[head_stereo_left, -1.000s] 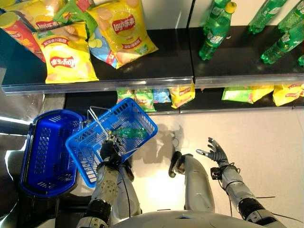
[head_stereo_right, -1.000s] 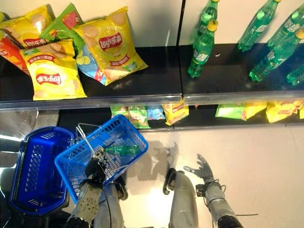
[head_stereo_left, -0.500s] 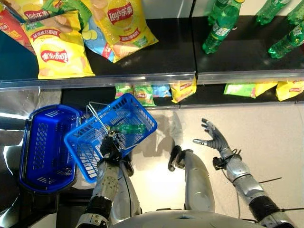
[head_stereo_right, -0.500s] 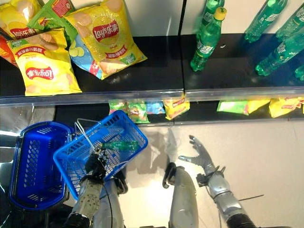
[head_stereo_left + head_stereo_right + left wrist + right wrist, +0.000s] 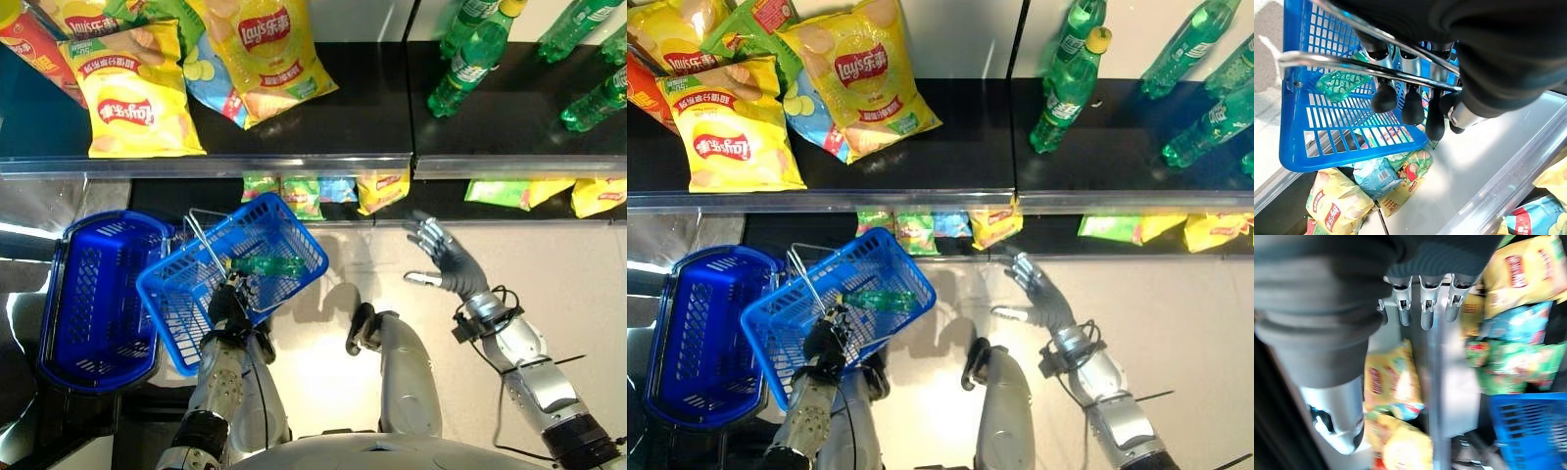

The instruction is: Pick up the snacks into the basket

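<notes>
My left hand [image 5: 227,308] is shut on the wire handle [image 5: 1352,66] of a blue basket [image 5: 294,235] that hangs tilted above the floor. A green bottle [image 5: 266,264] lies inside it. My right hand [image 5: 446,262] is open, fingers spread, raised just in front of the lower shelf's edge and holding nothing. Small snack bags lie on that lower shelf: a yellow one [image 5: 380,188] left of the hand, green and blue ones [image 5: 299,191] above the basket. Large yellow chip bags [image 5: 269,49] [image 5: 132,98] lie on the upper shelf at the left.
A second, darker blue basket [image 5: 98,304] stands at the left on the floor. Green bottles [image 5: 470,59] stand on the upper shelf's right half. More yellow and green snack bags [image 5: 529,191] sit on the lower shelf at the right. A metal rail [image 5: 294,164] edges the upper shelf.
My right hand has risen and reached forward from near the floor to the lower shelf's edge. The left hand has kept its hold on the basket handle; the view has shifted slightly.
</notes>
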Motion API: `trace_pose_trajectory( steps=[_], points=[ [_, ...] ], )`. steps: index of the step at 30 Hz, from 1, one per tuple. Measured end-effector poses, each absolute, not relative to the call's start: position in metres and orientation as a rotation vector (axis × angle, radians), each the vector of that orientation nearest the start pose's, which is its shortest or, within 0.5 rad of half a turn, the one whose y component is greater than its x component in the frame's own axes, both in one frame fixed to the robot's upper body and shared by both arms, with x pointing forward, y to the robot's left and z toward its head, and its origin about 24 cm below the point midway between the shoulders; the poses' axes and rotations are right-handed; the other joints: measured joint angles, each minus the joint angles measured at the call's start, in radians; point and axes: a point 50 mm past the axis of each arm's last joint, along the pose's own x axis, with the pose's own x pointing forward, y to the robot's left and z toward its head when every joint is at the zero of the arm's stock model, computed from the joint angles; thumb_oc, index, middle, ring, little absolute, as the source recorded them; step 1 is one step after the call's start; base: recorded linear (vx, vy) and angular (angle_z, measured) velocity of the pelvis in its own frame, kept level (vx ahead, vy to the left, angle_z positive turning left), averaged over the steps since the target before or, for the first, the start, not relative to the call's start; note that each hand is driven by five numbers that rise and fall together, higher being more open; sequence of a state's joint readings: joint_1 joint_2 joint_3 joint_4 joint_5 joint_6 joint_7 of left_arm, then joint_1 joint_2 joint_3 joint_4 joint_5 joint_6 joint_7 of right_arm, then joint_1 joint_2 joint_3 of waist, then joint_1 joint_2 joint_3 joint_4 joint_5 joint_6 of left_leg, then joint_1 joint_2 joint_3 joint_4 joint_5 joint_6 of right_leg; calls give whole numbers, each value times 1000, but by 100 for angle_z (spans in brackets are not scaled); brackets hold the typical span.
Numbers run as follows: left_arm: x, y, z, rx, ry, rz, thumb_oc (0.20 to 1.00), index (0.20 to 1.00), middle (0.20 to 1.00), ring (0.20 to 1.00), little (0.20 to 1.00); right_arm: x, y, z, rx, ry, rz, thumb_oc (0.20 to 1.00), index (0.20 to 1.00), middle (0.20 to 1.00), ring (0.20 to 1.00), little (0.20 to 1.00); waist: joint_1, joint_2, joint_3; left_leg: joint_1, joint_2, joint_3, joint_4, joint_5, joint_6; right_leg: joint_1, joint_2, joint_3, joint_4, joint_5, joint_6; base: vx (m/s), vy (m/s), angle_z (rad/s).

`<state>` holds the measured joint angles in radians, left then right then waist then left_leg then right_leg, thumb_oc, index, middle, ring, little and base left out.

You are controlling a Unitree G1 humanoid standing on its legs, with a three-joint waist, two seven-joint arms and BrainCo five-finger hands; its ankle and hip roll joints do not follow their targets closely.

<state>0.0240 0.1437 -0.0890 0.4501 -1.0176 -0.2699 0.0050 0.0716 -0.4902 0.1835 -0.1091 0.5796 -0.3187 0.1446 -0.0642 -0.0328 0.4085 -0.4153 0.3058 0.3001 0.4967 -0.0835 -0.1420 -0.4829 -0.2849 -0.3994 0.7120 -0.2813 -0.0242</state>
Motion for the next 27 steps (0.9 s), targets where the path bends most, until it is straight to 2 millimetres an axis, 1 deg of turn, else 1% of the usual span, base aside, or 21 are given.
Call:
trace_pose_trajectory(
  steps=[2, 6, 7, 8, 10, 11, 13, 15, 16, 17, 18, 21, 22, 23, 24, 25, 27],
  points=[
    [222, 192, -47, -798, 206, 307, 200, 200, 200, 200, 200, 235, -189, 88, 153, -287, 303, 1000, 1000, 1000, 1000, 1000, 1, 0, 0, 3, -2, -2, -6, 0, 0, 6, -1, -2, -3, 1, 1, 22, 3, 4],
    [221, 191, -48, -794, 209, 294, 200, 200, 200, 200, 200, 245, -188, 103, 157, -352, 291, 1000, 1000, 1000, 1000, 1000, 2, 1, 0, 4, -7, -5, -16, 3, 3, 11, -3, -9, -9, 2, 3, 13, -5, 5],
    [221, 191, -48, -794, 209, 292, 200, 200, 200, 200, 200, 252, -185, 112, 153, -392, 280, 1000, 1000, 1000, 1000, 1000, 5, 1, 0, 5, -8, -5, -17, 5, 3, 12, -4, -10, -9, 2, 3, 12, -8, 5],
    [221, 191, -48, -794, 210, 290, 200, 200, 200, 200, 200, 255, -184, 117, 152, -412, 272, 1000, 1000, 1000, 1000, 1000, 7, 2, 0, 5, -9, -6, -17, 5, 3, 14, -6, -12, -9, 2, 3, 8, -12, 7],
    [222, 190, -48, -792, 210, 281, 200, 200, 200, 200, 200, 264, -182, 130, 71, -466, 232, 1000, 1000, 1000, 1000, 1000, 13, 3, 1, 5, -13, -10, -18, 7, 3, 19, -11, -19, -8, 2, 4, 6, -13, 7],
    [222, 189, -48, -792, 211, 276, 200, 200, 200, 200, 200, 267, -182, 133, 28, -478, 215, 1000, 1000, 1000, 1000, 1000, 17, 3, 1, 5, -14, -11, -17, 8, 2, 19, -13, -19, -8, 2, 5, 4, -11, 4],
    [223, 187, -47, -786, 214, 259, 200, 200, 200, 200, 200, 279, -183, 145, -101, -526, 144, 1000, 1000, 1000, 1000, 1000, 30, 4, 1, 4, -16, -13, -16, 8, 3, 21, -16, -21, -8, 3, 6, 3, -10, 4],
    [223, 186, -46, -776, 219, 252, 200, 200, 200, 200, 200, 291, -181, 154, -170, -552, 99, 1000, 1000, 1000, 1000, 1000, 33, 4, 1, 3, -17, -18, -14, 9, 3, 23, -17, -22, -8, 3, 6, 2, -21, 5],
    [223, 185, -45, -776, 219, 246, 200, 200, 200, 200, 200, 299, -178, 164, -196, -578, 82, 1000, 1000, 1000, 1000, 1000, 45, 7, 1, 3, -19, -22, -15, 10, 6, 24, -18, -24, -7, 3, 6, 0, 0, 0],
    [224, 184, -45, -773, 224, 243, 200, 200, 200, 200, 200, 304, -177, 167, -208, -585, 73, 1000, 1000, 1000, 1000, 1000, 52, 8, 1, 2, -20, -25, -16, 10, 6, 25, -18, -24, -7, 3, 6, -4, -14, 6],
    [225, 183, -44, -772, 223, 236, 200, 200, 200, 200, 200, 314, -173, 175, -221, -590, 59, 1000, 1000, 1000, 1000, 1000, 59, 10, 1, 1, -22, -28, -18, 11, 11, 26, -20, -26, -5, 3, 6, -6, -16, 7],
    [225, 181, -42, -761, 230, 211, 200, 200, 200, 200, 200, 334, -164, 189, -254, -584, 58, 1000, 1000, 1000, 1000, 1000, 84, 14, -1, -3, -27, -30, -19, 12, 14, 23, -26, -29, 1, 3, 6, -10, -16, 8],
    [224, 180, -42, -761, 232, 210, 200, 200, 200, 200, 200, 338, -161, 192, -261, -581, 62, 1000, 1000, 1000, 1000, 1000, 84, 16, -2, -7, -30, -31, -19, 12, 15, 23, -30, -33, 1, 2, 7, -16, -4, 12],
    [225, 180, -40, -758, 227, 201, 200, 200, 200, 200, 200, 347, -154, 198, -281, -574, 69, 1000, 1000, 1000, 1000, 1000, 82, 18, -2, -15, -32, -34, -18, 14, 18, 18, -33, -36, 1, 2, 7, -12, 0, 11],
    [225, 180, -39, -758, 226, 195, 200, 200, 200, 200, 200, 351, -153, 200, -290, -569, 68, 1000, 1000, 1000, 1000, 1000, 83, 18, -2, -18, -32, -34, -17, 15, 19, 16, -34, -36, 1, 2, 7, -16, 4, 8],
    [226, 179, -37, -749, 230, 182, 200, 200, 200, 200, 200, 361, -150, 204, -318, -551, 47, 1000, 1000, 1000, 1000, 1000, 91, 19, -1, -24, -31, -34, -12, 17, 19, 14, -34, -37, 2, 3, 7, -11, 5, 5],
    [228, 177, -36, -746, 233, 170, 200, 200, 200, 200, 200, 370, -147, 212, -334, -544, 16, 1000, 1000, 1000, 1000, 1000, 108, 22, 0, -25, -31, -34, -12, 19, 18, 13, -35, -37, 3, 4, 8, -4, 0, 2]
  ],
)
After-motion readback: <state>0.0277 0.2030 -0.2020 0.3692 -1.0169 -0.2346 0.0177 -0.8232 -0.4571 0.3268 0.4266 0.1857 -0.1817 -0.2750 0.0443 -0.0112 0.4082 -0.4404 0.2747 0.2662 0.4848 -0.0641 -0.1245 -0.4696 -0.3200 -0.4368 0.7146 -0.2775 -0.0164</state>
